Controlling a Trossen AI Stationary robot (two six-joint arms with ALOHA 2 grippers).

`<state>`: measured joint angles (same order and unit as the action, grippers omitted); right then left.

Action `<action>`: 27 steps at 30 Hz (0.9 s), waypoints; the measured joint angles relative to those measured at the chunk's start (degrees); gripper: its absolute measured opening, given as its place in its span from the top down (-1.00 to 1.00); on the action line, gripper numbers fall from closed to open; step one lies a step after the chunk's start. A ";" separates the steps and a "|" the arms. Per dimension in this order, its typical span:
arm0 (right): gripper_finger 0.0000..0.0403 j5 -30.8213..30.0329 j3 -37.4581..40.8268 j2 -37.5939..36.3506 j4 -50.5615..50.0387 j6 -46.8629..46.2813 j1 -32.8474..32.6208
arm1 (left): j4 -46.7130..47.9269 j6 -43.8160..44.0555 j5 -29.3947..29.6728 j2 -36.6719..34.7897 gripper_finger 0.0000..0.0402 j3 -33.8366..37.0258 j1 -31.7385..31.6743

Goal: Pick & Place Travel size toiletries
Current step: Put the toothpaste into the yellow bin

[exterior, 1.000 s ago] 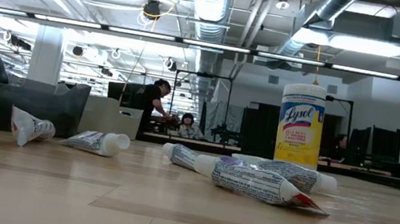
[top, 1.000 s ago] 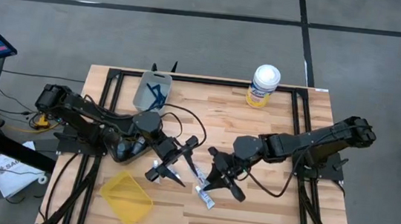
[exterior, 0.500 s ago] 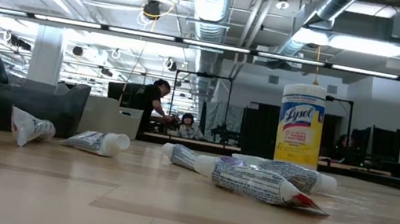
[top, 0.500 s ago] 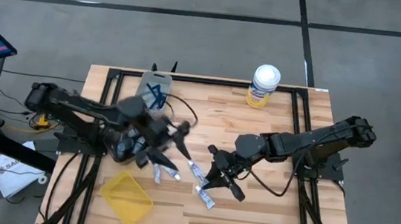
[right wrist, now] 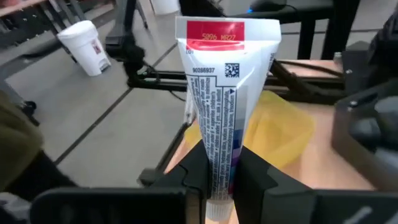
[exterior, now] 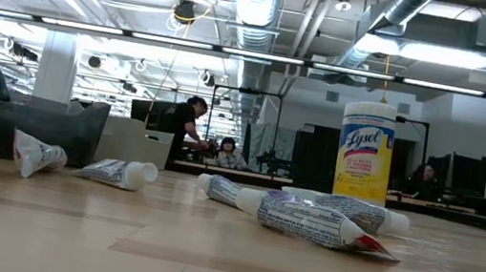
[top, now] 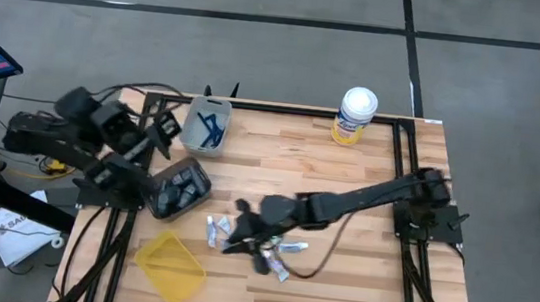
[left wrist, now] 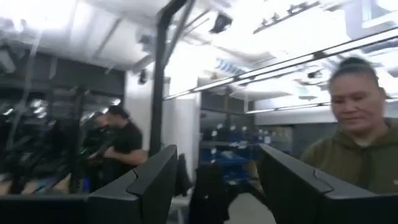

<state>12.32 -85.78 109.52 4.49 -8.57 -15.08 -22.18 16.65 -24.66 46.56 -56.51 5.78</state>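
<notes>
My right gripper (top: 239, 236) (right wrist: 217, 174) reaches over the middle of the wooden table (top: 371, 242), shut on a white tube (right wrist: 214, 93) with a red band at its crimped end. Other white tubes (top: 278, 265) (top: 214, 228) lie flat on the wood around it; the low view shows several lying tubes (exterior: 317, 222) (exterior: 122, 172). My left gripper (top: 160, 127) (left wrist: 214, 180) is drawn back over the table's far left corner, open, tipped upward at the room, nothing between its fingers. My right gripper pinches the tube's lower part (right wrist: 217, 168), away from the red crimped end (right wrist: 216, 31), between its two fingers. The tube runs on straight ahead past the fingertips, along the fingers. It is lifted clear of the table, over the wood short of the yellow tray.
A yellow tray (top: 172, 266) sits at the near left. A dark bin (top: 178, 187) with grey pieces and a clear bin (top: 204, 124) with blue razors stand on the left. A yellow canister (top: 356, 115) stands at the far edge. A person shows in the left wrist view.
My left arm has pulled back from the table's middle toward the far left corner, rising and tipping upward, its fingers still apart. My right gripper has gone toward the table's left edge with the tube, sinking a little.
</notes>
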 joint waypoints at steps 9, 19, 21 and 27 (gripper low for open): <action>0.80 5.92 -25.15 19.67 -4.34 0.15 0.86 | 4.14 0.08 4.41 -7.60 -0.06 0.06 -0.04; 0.79 7.39 -43.05 35.00 -7.64 0.17 -0.41 | 4.38 0.30 4.68 -7.79 -0.06 0.04 -0.04; 0.80 7.38 -44.98 37.07 -7.61 0.16 -0.84 | 4.36 0.30 4.68 -7.79 -0.06 0.04 -0.04; 0.78 7.16 -46.65 41.01 -8.57 0.14 -1.41 | 4.33 0.32 4.63 -7.79 -0.06 0.04 -0.04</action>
<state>19.48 -132.42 150.52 -4.08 -8.43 -16.49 -17.85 16.97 -20.03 38.76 -56.47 5.74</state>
